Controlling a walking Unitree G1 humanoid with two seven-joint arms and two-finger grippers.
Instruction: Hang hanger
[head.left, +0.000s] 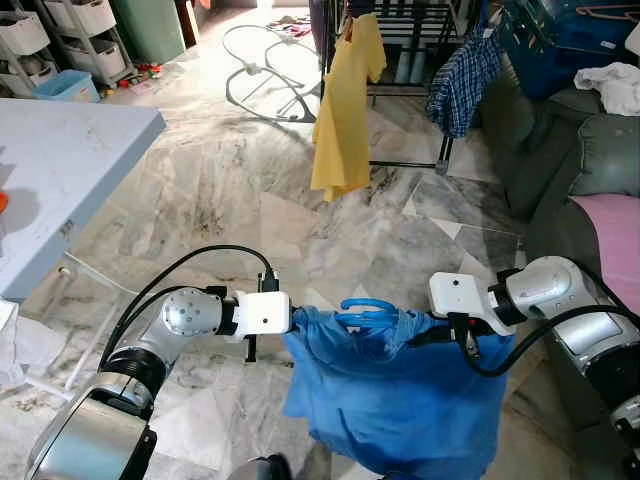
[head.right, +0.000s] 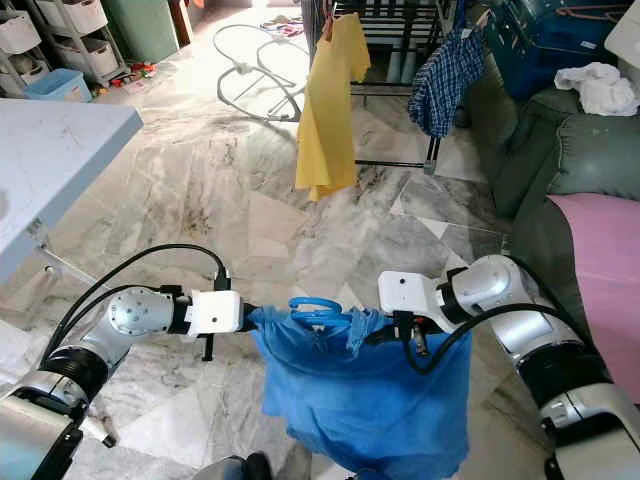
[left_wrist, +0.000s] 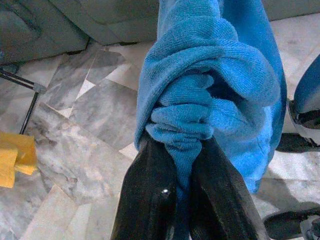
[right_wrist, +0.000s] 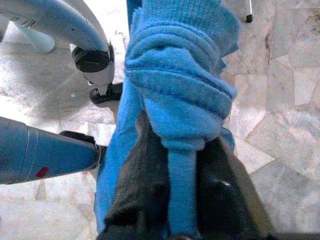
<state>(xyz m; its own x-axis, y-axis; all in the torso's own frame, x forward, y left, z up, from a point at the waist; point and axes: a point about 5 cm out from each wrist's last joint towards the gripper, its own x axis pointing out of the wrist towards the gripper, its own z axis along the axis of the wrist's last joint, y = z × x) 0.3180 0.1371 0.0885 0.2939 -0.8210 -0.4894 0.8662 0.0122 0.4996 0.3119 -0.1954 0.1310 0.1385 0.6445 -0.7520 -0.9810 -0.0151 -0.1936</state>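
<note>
A blue shirt (head.left: 395, 400) hangs on a blue hanger (head.left: 366, 313), whose hook sticks up at the collar. I hold it low in front of me over the marble floor. My left gripper (head.left: 296, 320) is shut on the shirt's left shoulder, with bunched cloth pinched between its black fingers (left_wrist: 150, 195). My right gripper (head.left: 422, 336) is shut on the right shoulder, and its fingers (right_wrist: 137, 190) squeeze a fold of blue cloth. A dark clothes rack (head.left: 410, 90) stands farther ahead, carrying a yellow shirt (head.left: 345, 110) and a plaid shirt (head.left: 462, 82).
A pale blue table (head.left: 60, 170) juts in at the left. A grey-green sofa (head.left: 585, 150) with a pink cushion (head.left: 615, 240) and a white cloth (head.left: 612, 82) lines the right. A white wire frame (head.left: 265, 75) lies on the floor beside the rack.
</note>
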